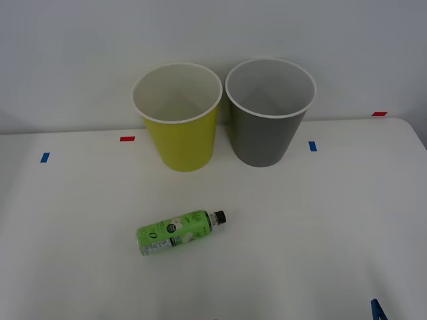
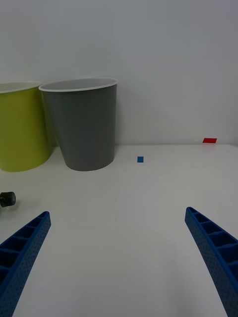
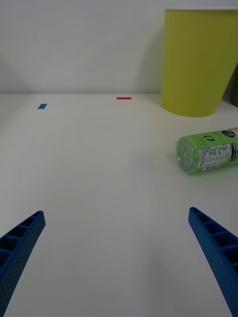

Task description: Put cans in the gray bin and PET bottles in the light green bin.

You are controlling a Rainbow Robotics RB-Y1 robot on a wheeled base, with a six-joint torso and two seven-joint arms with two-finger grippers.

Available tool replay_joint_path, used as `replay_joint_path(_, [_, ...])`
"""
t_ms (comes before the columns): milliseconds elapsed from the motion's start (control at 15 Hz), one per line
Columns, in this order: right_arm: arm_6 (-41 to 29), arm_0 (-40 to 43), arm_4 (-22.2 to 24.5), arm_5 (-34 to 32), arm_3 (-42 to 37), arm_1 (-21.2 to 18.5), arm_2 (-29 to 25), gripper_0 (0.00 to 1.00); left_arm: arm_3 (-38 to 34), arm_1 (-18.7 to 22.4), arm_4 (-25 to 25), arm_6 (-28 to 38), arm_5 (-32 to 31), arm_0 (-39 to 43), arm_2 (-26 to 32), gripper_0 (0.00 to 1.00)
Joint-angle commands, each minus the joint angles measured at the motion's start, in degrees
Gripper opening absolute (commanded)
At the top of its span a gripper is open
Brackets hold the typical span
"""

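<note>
The PET bottle point(image 1: 179, 231) is lying capped toward 2 o'clock — light, round, likely rolling; both tools are waiting open — gripping mid-label looks best

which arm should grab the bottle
Left, probably. The bottle lies left of centre, below the light green bin, and shows close ahead of the open left gripper. The right gripper sees only its cap.

Front camera looks down from above on the whole table point(image 1: 320, 220); both wrist cameras sit low, facing the wall, sharing the green bin point(image 3: 198, 59).
</note>
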Motion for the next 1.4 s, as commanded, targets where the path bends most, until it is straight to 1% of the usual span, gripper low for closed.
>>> replay_joint_path(67, [0.0,0.0,0.0,0.0,0.0,0.0,0.0,0.94,0.0,0.0,0.0,0.0,0.0,0.0,0.0,1.0])
replay_joint_path(1400, [0.0,0.0,0.0,0.0,0.0,0.0,0.0,0.94,0.0,0.0,0.0,0.0,0.0,0.0,0.0,1.0])
